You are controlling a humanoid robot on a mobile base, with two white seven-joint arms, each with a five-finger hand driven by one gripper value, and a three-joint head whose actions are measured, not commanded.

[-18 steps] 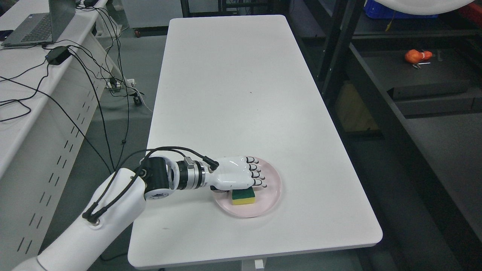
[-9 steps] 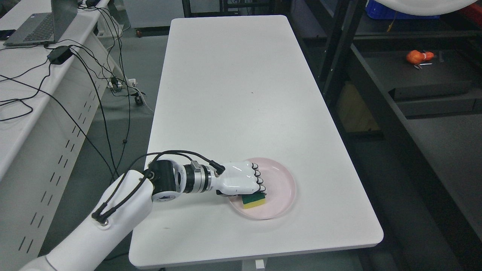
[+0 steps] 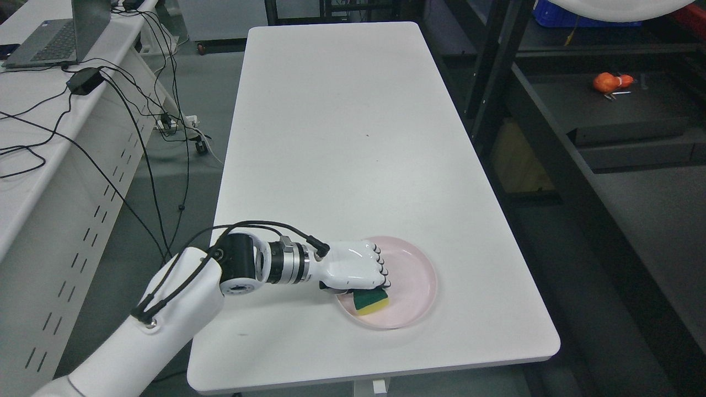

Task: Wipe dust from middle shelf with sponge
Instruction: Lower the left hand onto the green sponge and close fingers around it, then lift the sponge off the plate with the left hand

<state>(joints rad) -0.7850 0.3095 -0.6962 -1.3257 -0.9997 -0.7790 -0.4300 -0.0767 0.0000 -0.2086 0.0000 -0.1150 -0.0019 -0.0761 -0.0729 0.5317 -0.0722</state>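
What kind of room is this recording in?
Most likely a robotics lab or workshop: a white table used as a test bench, a side desk with a laptop and loose cables, and dark metal shelving on the right.

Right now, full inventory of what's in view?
table: 1, white, centre
plate: 1, pink, near end of table
sponge: 1, green over yellow, on plate under the fingers
desk: 1, white, left
laptop: 1, grey, on desk, top left
cables: several, black, hanging off desk
shelf rack: 1, dark, right
orange object: 1, on shelf, top right
left robot hand: 1, white, closed on sponge
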